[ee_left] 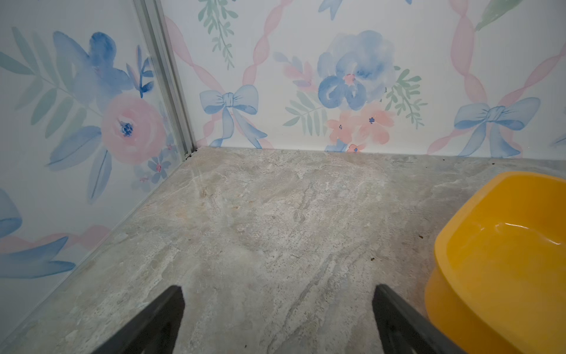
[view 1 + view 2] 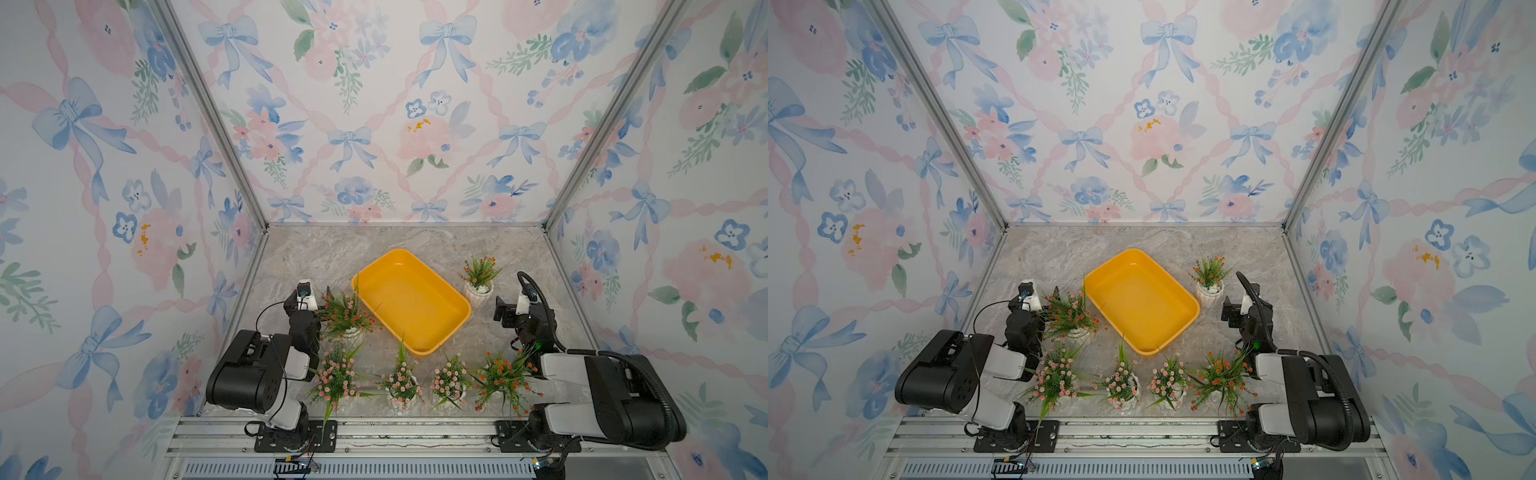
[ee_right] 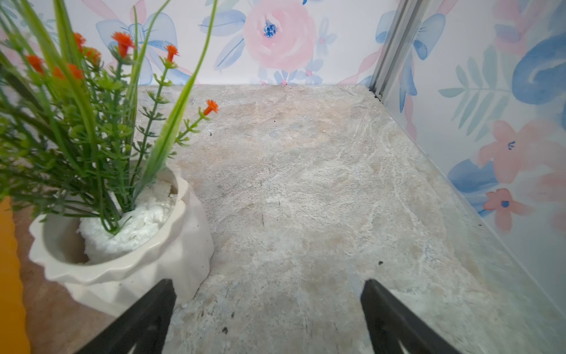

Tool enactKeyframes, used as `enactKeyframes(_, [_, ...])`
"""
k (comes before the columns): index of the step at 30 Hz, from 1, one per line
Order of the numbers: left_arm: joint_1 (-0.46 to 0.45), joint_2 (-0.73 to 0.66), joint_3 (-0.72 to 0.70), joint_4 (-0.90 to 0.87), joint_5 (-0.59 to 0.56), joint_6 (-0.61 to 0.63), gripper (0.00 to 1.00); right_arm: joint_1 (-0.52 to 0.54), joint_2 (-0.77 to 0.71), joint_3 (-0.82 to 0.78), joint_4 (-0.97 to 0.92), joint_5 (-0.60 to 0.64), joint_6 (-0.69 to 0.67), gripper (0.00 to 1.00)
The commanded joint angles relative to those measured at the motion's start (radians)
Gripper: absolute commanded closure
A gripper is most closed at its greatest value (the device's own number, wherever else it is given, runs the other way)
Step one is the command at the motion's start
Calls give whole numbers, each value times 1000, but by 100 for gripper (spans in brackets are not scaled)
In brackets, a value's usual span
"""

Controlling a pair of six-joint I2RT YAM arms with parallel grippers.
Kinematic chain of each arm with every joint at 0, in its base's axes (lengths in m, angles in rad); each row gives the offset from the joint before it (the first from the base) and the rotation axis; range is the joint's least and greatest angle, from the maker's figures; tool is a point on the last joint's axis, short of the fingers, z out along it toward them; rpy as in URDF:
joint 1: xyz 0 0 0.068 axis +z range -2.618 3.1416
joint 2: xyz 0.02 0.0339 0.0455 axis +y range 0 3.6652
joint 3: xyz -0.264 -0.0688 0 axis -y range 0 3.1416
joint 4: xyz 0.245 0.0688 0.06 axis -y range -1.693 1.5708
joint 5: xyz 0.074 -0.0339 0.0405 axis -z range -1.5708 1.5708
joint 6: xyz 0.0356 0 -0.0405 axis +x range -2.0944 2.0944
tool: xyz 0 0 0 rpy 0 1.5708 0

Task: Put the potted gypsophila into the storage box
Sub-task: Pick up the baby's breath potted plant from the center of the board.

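Six pots [image 2: 401,384] stood on the table [image 2: 332,257], all outside the box [image 2: 411,299]. Left gripper [image 1: 277,291] was spread wide, empty, near the box; right gripper [image 3: 268,285] was just as wide, empty too, right beside an orange-flowered pot [image 3: 137,269].

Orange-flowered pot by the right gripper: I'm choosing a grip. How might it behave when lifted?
The ribbed white pot looks rigid, probably gripping firmly. Its tall thin foliage likely bends on contact and could make it tippy.

The robot has black arms [image 2: 245,374] with white covers [image 2: 561,368], a black left gripper [image 1: 277,288] and right gripper [image 3: 267,280], a thin cable [image 2: 270,304] and a ribbed hose [image 2: 539,293].
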Motion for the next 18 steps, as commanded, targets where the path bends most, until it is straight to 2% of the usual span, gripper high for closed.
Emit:
enactKeyframes(1, [5,3,3,17,27,10,2,7,18,11,7,9,-8,3])
enactKeyframes(18, [5,4,4,19,26,10,2,4,18,11,6,3,-7,3])
